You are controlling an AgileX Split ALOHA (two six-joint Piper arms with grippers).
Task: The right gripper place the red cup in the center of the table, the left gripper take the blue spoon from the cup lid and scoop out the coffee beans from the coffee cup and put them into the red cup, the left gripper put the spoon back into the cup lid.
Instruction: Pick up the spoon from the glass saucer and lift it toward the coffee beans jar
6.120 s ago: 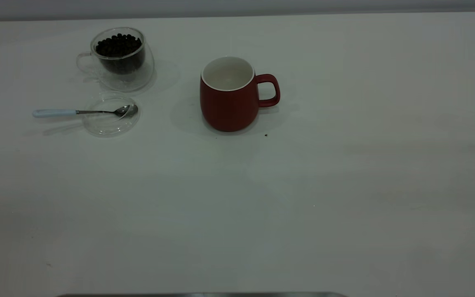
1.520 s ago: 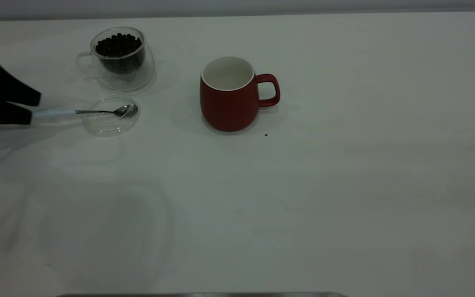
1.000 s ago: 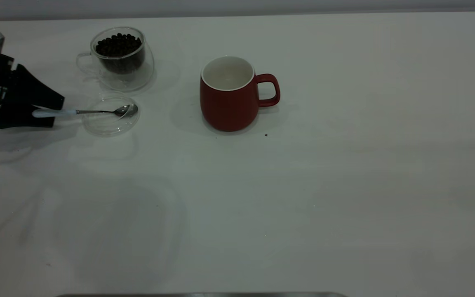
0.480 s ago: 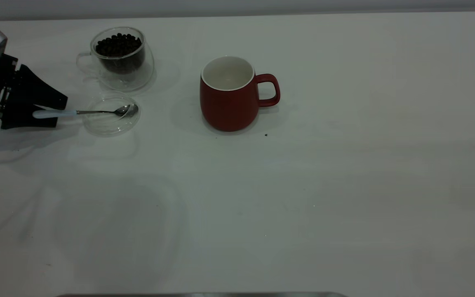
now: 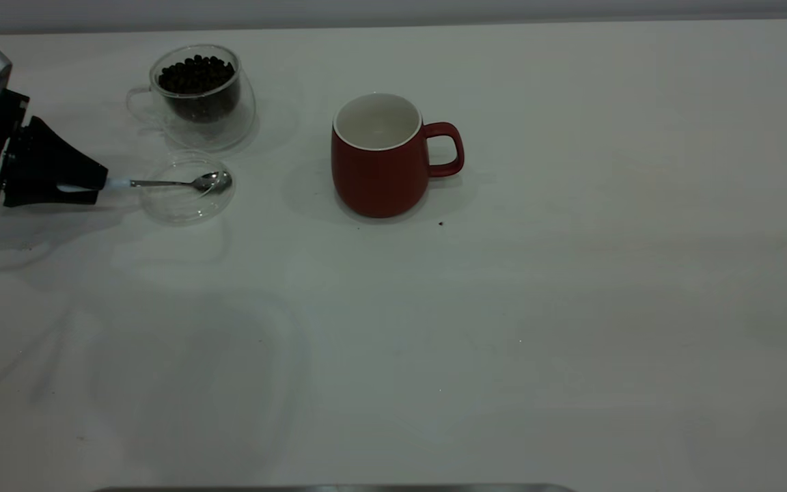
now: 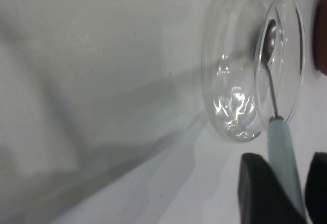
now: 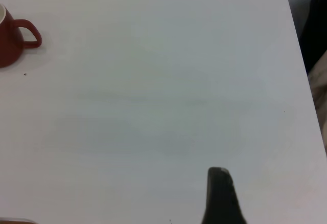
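The left hand point(image 5: 93, 185) is low at the left edge of the tabletop point(image 5: 503, 307), and its two dark fingers point(image 6: 263, 191) are together on the pale blue handle of the blue spoon point(image 5: 168, 183). In the left wrist view the handle runs between the fingers, so I judge that the hand is clamped on it, though where exactly the pads touch is not visible.

The spoon lies almost flat. Its long axis goes from the hand toward the middle of the tabletop, with the handle at the hand's side and the metal bowl at the far end. The bowl rests inside the cup lid point(image 5: 185, 208), a clear glass dish, near its far rim. I cannot tell if the bowl is already lifted a little from the glass.

The coffee cup point(image 5: 197, 96), a glass cup full of dark coffee beans point(image 5: 197, 74), stands just behind the lid, on the side away from the viewer. The red cup point(image 5: 380, 160) stands near the center of the tabletop, empty, with its handle pointing away from the left hand; one small dark crumb lies near its base.

So the coming move turns on this: the beans lie sideways from the spoon's axis, not ahead of it. I think the hand must lift the spoon clear of the lid's rim and then swing the bowl toward the coffee cup.

The right hand point(image 7: 220, 196) is parked far from all these things, and it is open.
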